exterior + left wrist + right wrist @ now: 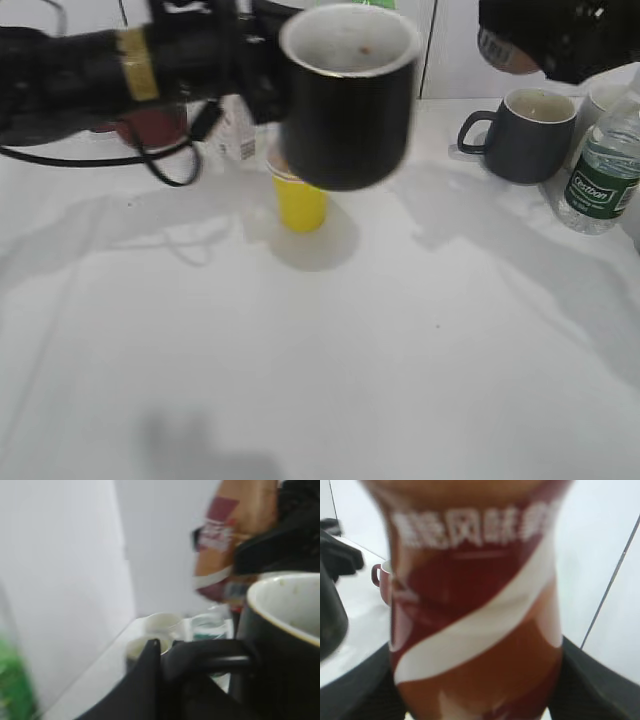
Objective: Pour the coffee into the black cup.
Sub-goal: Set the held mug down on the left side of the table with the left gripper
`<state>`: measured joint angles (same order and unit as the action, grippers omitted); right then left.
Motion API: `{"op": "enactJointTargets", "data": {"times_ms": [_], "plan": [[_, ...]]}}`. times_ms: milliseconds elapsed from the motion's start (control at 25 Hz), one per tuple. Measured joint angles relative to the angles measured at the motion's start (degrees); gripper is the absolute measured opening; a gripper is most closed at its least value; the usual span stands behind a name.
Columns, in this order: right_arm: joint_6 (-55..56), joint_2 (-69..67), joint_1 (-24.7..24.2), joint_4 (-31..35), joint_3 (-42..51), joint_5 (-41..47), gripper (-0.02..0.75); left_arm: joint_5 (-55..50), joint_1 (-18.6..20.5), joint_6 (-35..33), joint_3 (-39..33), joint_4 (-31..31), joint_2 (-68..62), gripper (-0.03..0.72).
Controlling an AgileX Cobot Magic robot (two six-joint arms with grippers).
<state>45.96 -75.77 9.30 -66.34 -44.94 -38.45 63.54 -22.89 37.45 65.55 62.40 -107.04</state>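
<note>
1. white counter, shadowed, against a pale panelled wall.
2. left pincer clamped on the black cup handle, held above a yellow cup.
3. right pincer grips the coffee, jaws wide around it.
4. grey mug and water bottle stand far right.

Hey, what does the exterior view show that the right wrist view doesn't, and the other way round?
Only the exterior view shows a yellow cup, the dark grey mug and the green-labelled water bottle.

Only the right wrist view shows the coffee bottle close up, clamped between the right gripper's fingers, filling the frame.

Both show the white table, the black cup held up off the table by the left gripper, and a maroon mug, partly hidden in each.
</note>
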Motion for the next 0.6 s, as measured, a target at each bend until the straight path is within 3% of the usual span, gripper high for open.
{"op": "enactJointTargets", "data": {"times_ms": [400, 600], "plan": [[6.6, 0.0, 0.0, 0.1, 0.0, -0.1, 0.537, -0.1, 14.6, 0.0, -11.8, -2.0, 7.4, 0.034], [6.7, 0.0, 0.0, 0.1, 0.0, -1.0, 0.536, 0.5, 21.9, -4.8, -18.4, -5.8, 10.1, 0.034]]}}
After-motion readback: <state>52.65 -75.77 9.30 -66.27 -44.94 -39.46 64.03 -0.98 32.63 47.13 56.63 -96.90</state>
